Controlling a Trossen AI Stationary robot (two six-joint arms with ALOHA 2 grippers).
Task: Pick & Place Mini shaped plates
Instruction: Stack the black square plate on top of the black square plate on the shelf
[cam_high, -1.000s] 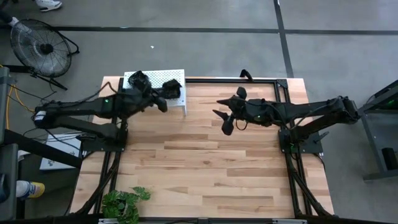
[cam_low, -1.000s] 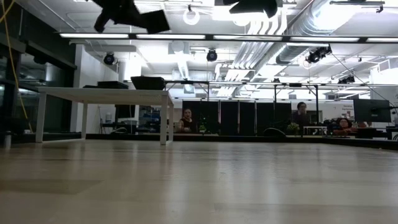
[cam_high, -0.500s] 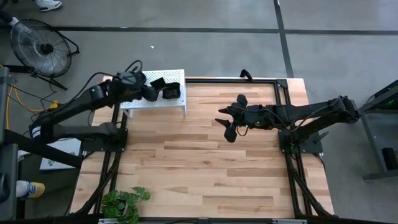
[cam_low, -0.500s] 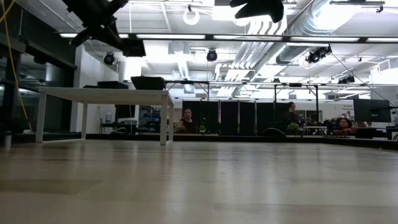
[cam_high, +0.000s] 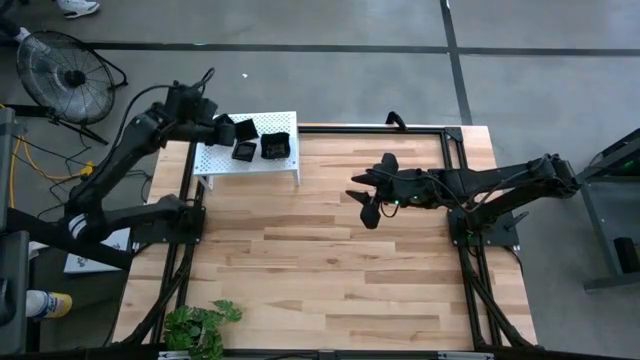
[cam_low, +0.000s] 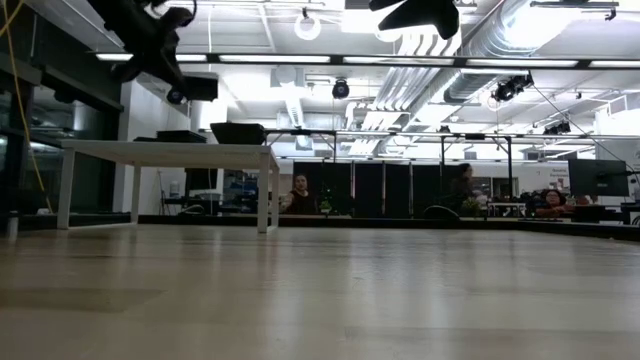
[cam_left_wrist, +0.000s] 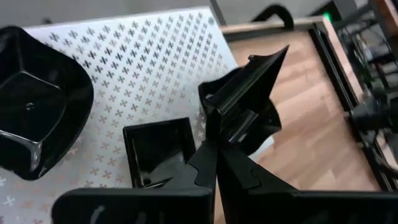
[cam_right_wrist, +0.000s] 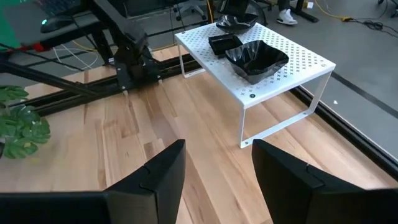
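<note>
1. A white perforated shelf (cam_high: 262, 160) stands at the far left corner of the wooden surface (cam_high: 320, 270).
2. The left tool (cam_high: 222, 130) hovers above the shelf's left end, its fingers pressed together on a thin black angular plate (cam_left_wrist: 249, 93).
3. A small square black plate (cam_high: 244, 151) lies on the shelf just beside that tool, seen in the left wrist view too.
4. A larger wavy-edged black plate (cam_high: 276, 146) sits on the shelf next to the square one.
5. The right tool (cam_high: 366, 192) hangs over the middle of the surface, well apart from the shelf, fingers spread and holding nothing.
</note>
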